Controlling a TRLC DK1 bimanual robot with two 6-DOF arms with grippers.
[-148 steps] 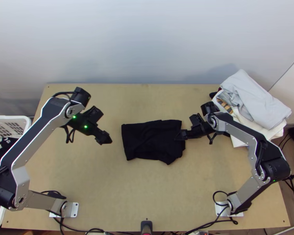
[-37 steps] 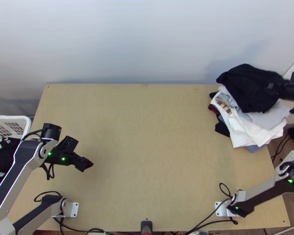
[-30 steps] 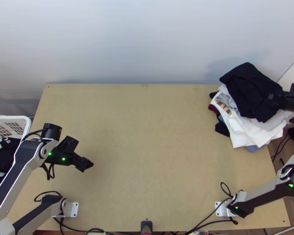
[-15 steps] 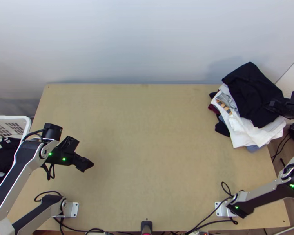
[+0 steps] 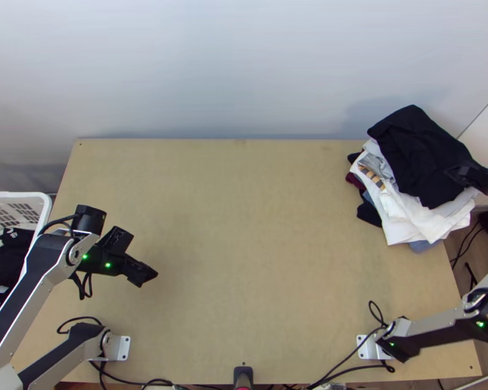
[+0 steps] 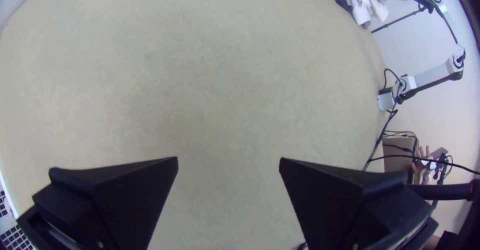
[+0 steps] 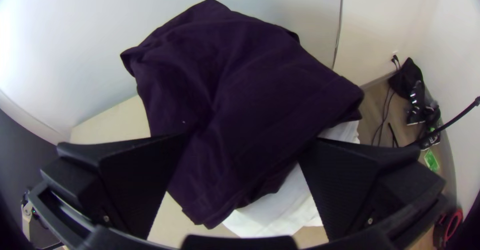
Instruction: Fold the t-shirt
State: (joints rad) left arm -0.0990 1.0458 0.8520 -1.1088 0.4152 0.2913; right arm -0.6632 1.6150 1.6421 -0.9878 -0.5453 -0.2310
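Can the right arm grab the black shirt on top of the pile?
Probably yes. The right gripper is close by with its fingers open, and I see nothing in the way. The black shirt lies on top of the white cloth, so nothing covers it.

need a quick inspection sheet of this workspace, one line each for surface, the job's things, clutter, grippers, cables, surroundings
surface: light wooden table, no spills or damage seen
job's things: black t-shirt folded into a bundle on top of the clothes pile at the far right corner; number of folds can't be told
clutter: dark object at the middle of the near edge
grippers: left gripper open above the table; right gripper open at the t-shirt, contact can't be told
cables: black cables by both arms' bases
surroundings: white basket with clothes at the left, pale wall behind
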